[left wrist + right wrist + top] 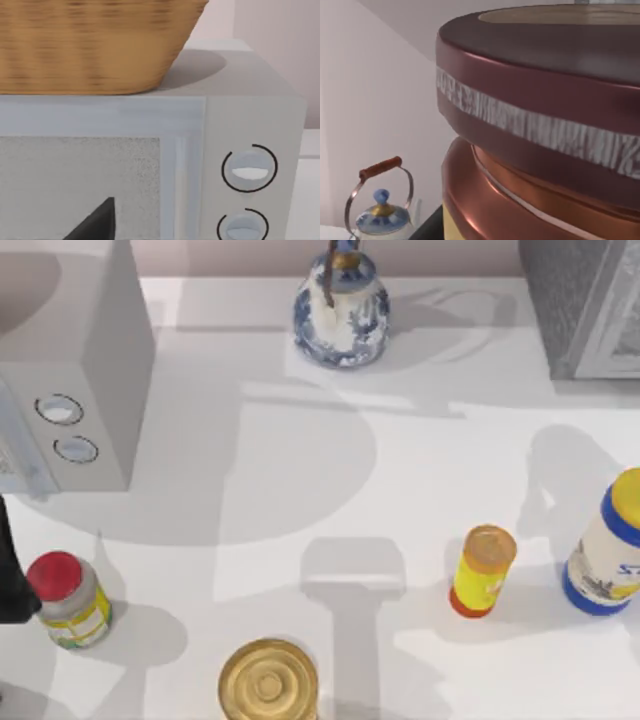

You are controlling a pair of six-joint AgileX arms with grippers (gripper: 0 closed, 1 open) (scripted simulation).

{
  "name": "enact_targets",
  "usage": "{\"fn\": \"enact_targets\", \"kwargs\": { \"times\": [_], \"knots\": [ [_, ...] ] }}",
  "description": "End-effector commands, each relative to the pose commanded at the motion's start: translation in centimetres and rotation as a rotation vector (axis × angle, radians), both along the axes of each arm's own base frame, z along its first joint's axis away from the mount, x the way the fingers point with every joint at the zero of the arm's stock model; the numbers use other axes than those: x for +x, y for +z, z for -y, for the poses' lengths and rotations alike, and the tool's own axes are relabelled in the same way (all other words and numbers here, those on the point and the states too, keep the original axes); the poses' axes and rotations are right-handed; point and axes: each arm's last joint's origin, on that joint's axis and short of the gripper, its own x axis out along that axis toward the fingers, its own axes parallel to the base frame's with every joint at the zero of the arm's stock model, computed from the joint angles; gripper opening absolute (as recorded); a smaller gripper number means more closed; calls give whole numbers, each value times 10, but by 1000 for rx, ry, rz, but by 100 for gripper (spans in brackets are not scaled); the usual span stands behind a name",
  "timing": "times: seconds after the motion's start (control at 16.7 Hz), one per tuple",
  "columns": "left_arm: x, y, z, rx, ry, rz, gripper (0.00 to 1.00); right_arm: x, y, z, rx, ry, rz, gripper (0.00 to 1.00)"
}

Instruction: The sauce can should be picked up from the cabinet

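Sauce can (540,115): glossy maroon lid, metallic sheen, silvery rough-textured band around the rim; coppery polished body below. Cabinet (580,300): speckled dark grey, stone-like. Gold-topped can (268,680): brushed metal with ringed ridges. Teapot (340,310): glazed blue-and-white ceramic. Basket (95,45): woven wicker, rough. Pale box with dials (250,130): smooth matt plastic look. Table (300,490): plain matt white.

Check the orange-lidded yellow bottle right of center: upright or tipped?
Upright. The top view looks down on the yellow bottle: its round orange lid faces the camera and its red base sits on the table, its shadow beside it.
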Motion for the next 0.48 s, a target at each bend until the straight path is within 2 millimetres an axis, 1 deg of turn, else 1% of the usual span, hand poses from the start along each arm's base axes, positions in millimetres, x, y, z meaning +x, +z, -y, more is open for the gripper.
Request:
{"fn": "enact_targets", "kwargs": {
  "times": [0.12, 0.24, 0.36, 0.48],
  "knots": [
    [0, 0, 0, 0, 0, 0, 100, 25, 13, -21, 11, 70, 46, 0],
    [0, 0, 0, 0, 0, 0, 100, 51, 17, -48, 23, 144, 83, 0],
    [0, 0, 0, 0, 0, 0, 100, 75, 9, -79, 32, 220, 99, 0],
    [0, 0, 0, 0, 0, 0, 100, 94, -12, -113, 32, 295, 86, 0]
  ]
}}
